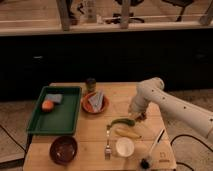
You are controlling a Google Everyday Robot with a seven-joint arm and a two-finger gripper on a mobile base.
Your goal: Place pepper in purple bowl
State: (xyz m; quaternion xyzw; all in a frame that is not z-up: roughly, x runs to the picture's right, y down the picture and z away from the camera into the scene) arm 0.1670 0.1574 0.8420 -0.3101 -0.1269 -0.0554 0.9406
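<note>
The slim dark-green pepper [122, 121] lies on the wooden table, right of centre, just above a yellow banana-shaped item [128, 133]. My gripper [138, 117], on the white arm coming in from the right, is at the pepper's right end, low over the table. The dark purple bowl [63, 149] stands at the front left corner, well away from the gripper, and looks empty.
A green tray [67, 122] at the left holds an orange item [47, 105] and a blue sponge [55, 98]. An orange dish [95, 102] and a dark can [90, 84] stand at the back. A fork [107, 142], a white cup [124, 147] and a brush [152, 149] are at the front.
</note>
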